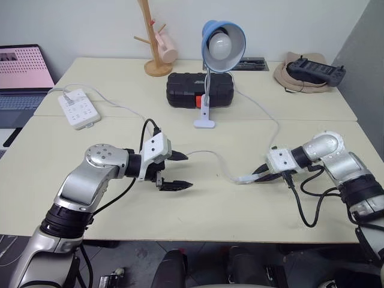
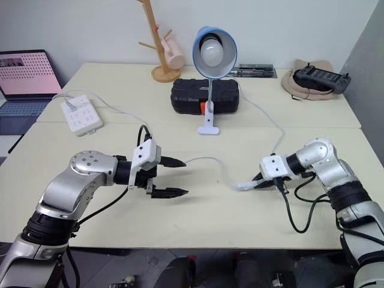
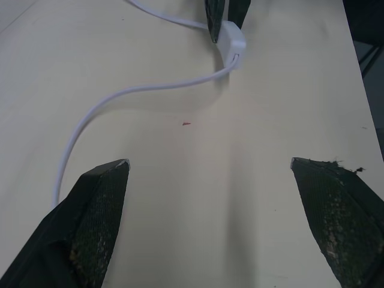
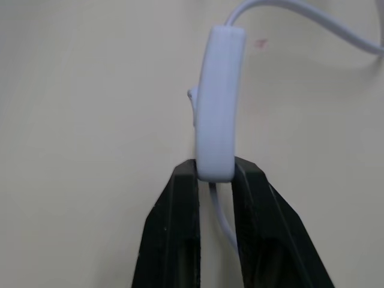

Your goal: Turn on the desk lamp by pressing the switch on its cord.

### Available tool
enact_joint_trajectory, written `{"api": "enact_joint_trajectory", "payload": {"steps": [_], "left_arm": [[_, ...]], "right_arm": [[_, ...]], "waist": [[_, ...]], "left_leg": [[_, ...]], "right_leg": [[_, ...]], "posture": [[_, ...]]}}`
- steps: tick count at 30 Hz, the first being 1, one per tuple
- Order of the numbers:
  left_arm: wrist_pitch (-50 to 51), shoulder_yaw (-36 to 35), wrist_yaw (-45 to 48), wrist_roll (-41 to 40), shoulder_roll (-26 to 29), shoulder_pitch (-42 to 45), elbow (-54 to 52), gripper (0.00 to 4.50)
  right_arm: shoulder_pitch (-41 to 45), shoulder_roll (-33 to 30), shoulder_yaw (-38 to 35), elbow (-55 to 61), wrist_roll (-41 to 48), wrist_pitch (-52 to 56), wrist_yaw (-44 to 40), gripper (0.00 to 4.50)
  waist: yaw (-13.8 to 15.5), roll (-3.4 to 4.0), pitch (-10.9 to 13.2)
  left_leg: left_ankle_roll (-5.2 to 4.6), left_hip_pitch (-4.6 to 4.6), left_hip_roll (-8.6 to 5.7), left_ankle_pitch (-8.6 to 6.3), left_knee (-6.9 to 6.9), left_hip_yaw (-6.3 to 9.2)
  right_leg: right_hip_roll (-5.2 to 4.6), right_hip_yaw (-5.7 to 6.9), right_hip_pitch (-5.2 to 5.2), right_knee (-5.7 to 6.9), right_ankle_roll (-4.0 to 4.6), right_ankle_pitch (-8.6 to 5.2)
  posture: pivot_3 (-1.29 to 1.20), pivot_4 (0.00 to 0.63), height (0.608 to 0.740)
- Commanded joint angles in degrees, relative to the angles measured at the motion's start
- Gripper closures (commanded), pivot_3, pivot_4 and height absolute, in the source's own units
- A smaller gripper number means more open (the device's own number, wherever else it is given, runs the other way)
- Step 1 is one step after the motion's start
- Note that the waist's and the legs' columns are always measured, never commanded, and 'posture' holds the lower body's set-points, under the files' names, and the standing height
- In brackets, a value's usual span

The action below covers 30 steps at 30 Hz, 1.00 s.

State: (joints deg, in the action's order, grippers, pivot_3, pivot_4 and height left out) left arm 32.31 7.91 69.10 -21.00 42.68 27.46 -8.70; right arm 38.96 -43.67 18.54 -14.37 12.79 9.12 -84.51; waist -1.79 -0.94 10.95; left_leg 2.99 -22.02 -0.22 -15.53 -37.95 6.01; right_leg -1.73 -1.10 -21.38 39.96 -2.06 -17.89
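Right pincer [image 4: 215,171] pinches the unmarked switch [image 4: 217,102]; no writing legible.

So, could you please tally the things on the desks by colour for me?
White: 4 – lamp base, cord, switch, power strip
Blue: 1 – lamp shade
Black: 3 – case, controller, tool set
Wood: 1 – rack
Pink: 1 – mug
Tan: 1 – hat
Total: at least 11

Smooth white plastic switch [image 4: 215,102]; matt cream table [image 1: 240,210]; wooden rack [image 1: 153,36]
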Motion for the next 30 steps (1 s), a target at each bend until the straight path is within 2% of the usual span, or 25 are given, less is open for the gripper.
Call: {"api": "enact_joint_trajectory", "payload": {"steps": [1, 3, 5, 7, 10, 12, 17, 22, 30], "left_arm": [[1.6, -3.3, -0.1, -2.2, 1.1, 1.6, 0.9, 0.0], [3.2, -4.1, -0.1, -3.4, 1.1, 2.3, 1.6, 0.0], [8.5, -6.7, -1.1, -7.7, -0.3, 3.8, 2.4, 0.0], [15.5, -10.3, -4.1, -13.6, -3.2, 4.9, 3.0, 0.0], [24.1, -14.6, -9.1, -21.2, -7.6, 4.4, 1.4, 0.0], [30.1, -18.0, -14.5, -27.8, -12.7, 3.2, 0.1, 0.0], [35.5, -22.1, -22.4, -34.2, -18.5, 1.9, 0.7, 0.0], [37.2, -25.4, -29.3, -39.4, -24.6, 3.9, 4.4, 0.0], [37.7, -25.1, -35.3, -44.3, -30.1, 3.2, 3.3, 0.0]], "right_arm": [[-0.4, 0.5, -5.0, 9.3, 10.8, 25.2, 3.9, 4.13], [-0.3, 1.3, -6.8, 10.9, 14.3, 34.1, 6.4, 4.13], [1.7, 4.9, -10.9, 9.4, 18.6, 43.7, 11.7, 4.13], [3.3, 9.2, -16.0, 7.7, 22.6, 51.6, 17.8, 4.13], [2.8, 12.6, -20.0, 10.2, 25.7, 57.6, 23.0, 4.13], [2.4, 15.0, -22.9, 12.4, 28.9, 61.9, 26.4, 4.13], [2.6, 17.7, -27.4, 14.8, 33.7, 68.0, 31.4, 4.13], [2.1, 17.0, -28.1, 18.4, 38.6, 72.7, 31.6, 4.13], [0.6, 16.9, -27.6, 21.5, 42.4, 74.8, 33.5, 4.13]], "waist": [[0.0, 0.0, 0.0], [0.1, 0.0, 0.0], [0.1, 0.0, 0.0], [0.0, 0.0, 0.0], [-0.1, 0.0, 0.0], [-0.1, 0.0, 0.0], [0.0, 0.0, 0.0], [0.0, 0.0, 0.0], [0.0, 0.0, 0.0]], "left_leg": [[0.0, 0.0, 0.0, 0.0, 0.0, 0.02], [0.0, -0.02, -0.02, 0.0, 0.0, 0.05], [-0.01, -0.02, -0.06, 0.0, 0.0, 0.04], [-0.01, -0.05, -0.09, 0.0, 0.01, 0.04], [-0.01, -0.08, -0.06, 0.0, 0.0, 0.08], [-0.01, -0.1, -0.09, -0.01, 0.01, 0.07], [0.0, -0.47, -0.14, 0.0, -0.09, 0.09], [0.0, -0.46, -0.17, 0.01, -0.07, 0.09], [0.0, -0.5, -0.17, 0.01, -0.06, 0.06]], "right_leg": [[0.0, 0.0, 0.0, 0.0, 0.0, 0.0], [-0.01, 0.04, 0.01, -0.01, 0.0, 0.0], [-0.04, 0.06, 0.02, -0.02, 0.0, 0.0], [-0.03, 0.08, 0.01, -0.02, 0.0, 0.0], [-0.03, 0.1, -0.03, 0.02, 0.0, 0.0], [-0.1, 0.1, -0.06, 0.0, 0.0, 0.0], [-0.24, 0.13, -0.36, 0.06, -0.02, 0.01], [-0.21, 0.15, -0.35, 0.05, -0.02, 0.01], [-0.22, 0.15, -0.37, 0.02, -0.02, 0.01]], "posture": [[0.0, 0.15, 0.74], [0.0, 0.15, 0.74], [0.0, 0.15, 0.74], [0.0, 0.15, 0.74], [0.0, 0.15, 0.74], [0.0, 0.15, 0.74], [0.0, 0.15, 0.74], [0.0, 0.15, 0.74], [0.0, 0.15, 0.74]]}}
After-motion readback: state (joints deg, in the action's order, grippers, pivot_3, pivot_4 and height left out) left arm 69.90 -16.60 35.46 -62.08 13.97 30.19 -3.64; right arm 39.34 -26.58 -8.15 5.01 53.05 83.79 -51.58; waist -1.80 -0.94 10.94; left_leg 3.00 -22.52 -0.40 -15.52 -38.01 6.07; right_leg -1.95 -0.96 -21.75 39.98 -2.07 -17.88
